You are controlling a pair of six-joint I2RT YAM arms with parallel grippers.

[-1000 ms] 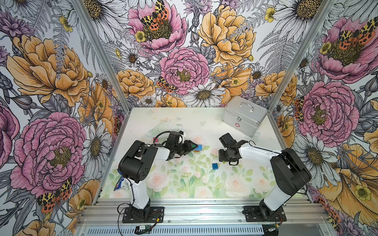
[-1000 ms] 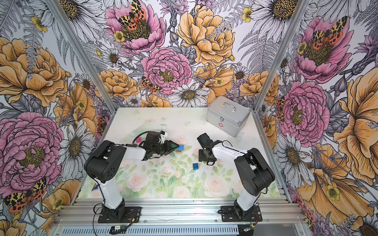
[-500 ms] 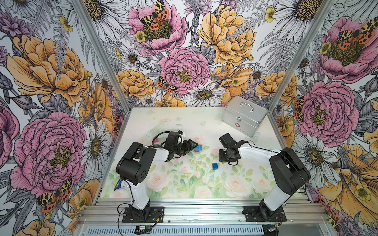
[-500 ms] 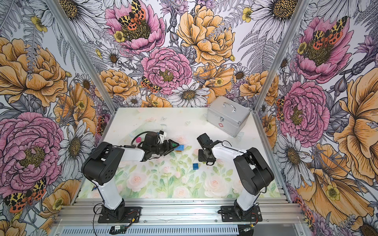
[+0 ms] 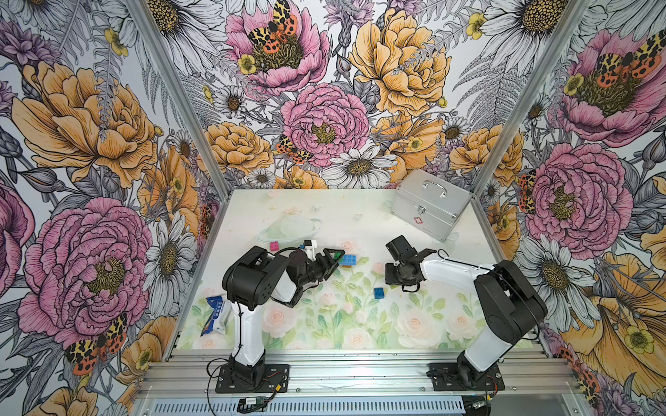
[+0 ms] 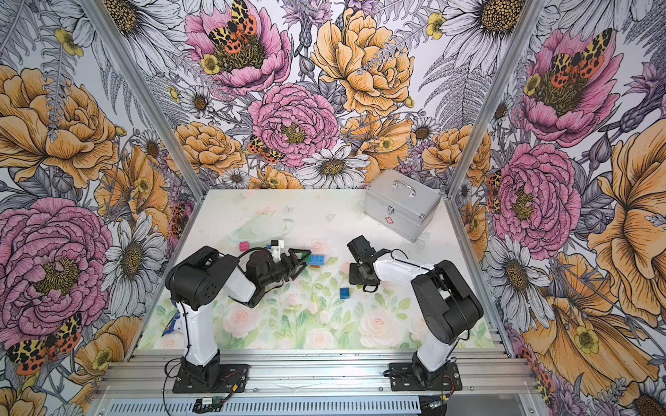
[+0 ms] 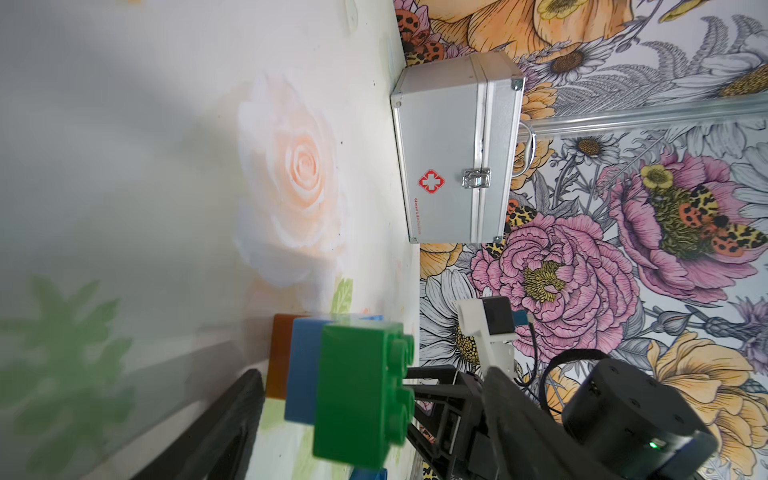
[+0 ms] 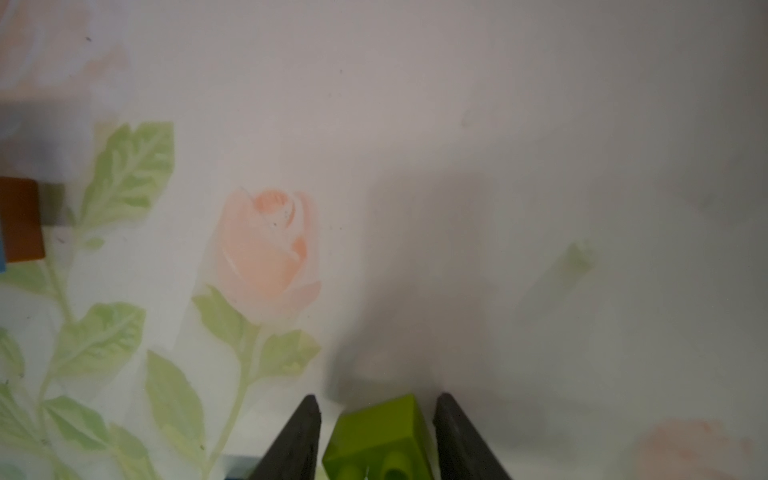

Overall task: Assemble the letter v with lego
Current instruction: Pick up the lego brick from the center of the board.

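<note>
Mid-table, the low left gripper [image 5: 338,256] is spread round the dark green brick [image 7: 357,390]; the lime brick [image 8: 378,440] pinched by the right gripper [image 8: 377,398] is seen only wrist-side.

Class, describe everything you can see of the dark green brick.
The dark green brick is squarish, glossy plastic, with round studs facing up. It sits upright on one end of the light blue brick, which lies on the orange brick. The left gripper flanks it with open jaws; one finger stands clear, the other side is unclear.

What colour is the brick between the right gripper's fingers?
The brick is lime green, clearest in the right wrist view.
</note>
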